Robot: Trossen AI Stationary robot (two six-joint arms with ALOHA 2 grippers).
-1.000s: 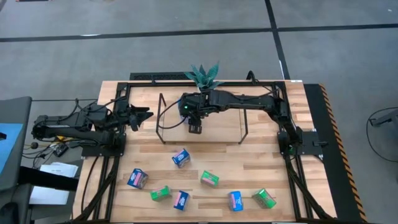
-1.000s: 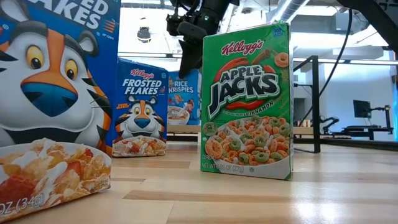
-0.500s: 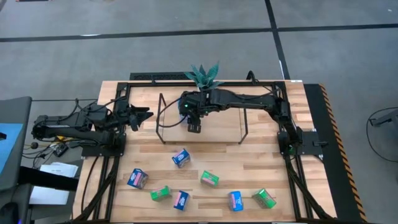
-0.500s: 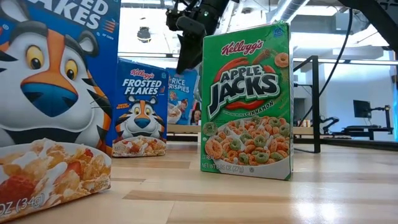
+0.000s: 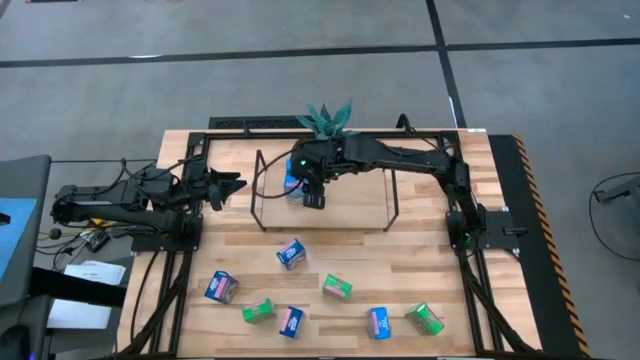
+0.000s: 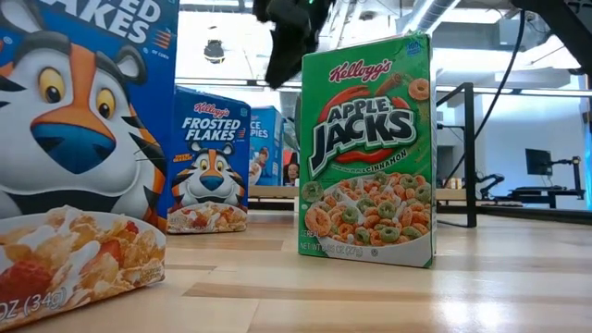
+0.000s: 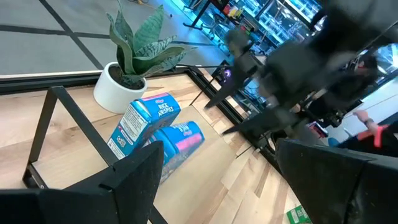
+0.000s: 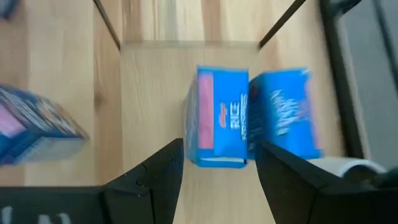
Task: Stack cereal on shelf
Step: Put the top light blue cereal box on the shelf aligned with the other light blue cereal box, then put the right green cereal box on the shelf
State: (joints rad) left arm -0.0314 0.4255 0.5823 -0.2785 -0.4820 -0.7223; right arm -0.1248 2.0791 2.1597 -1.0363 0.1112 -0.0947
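The right gripper (image 5: 313, 197) hangs over the left end of the shelf (image 5: 350, 205), its fingers (image 8: 163, 168) spread open on either side of a blue Rice Krispies box (image 8: 222, 118) that rests on the shelf board. A second blue box (image 8: 283, 112) sits touching it; in the left wrist view the pair appear side by side, near the potted plant (image 5: 328, 120). The step in hand looks like the placing of a box, with the grip already let go. Seven more boxes wait on the surface in front of the shelf, among them a blue box (image 5: 291, 253) nearest the shelf and a green box (image 5: 337, 288). The left gripper (image 5: 228, 186) waits at the shelf's left side, its fingers open. The next move likely calls for the right arm to lift clear without nudging the two boxes, then reach for one on the surface.
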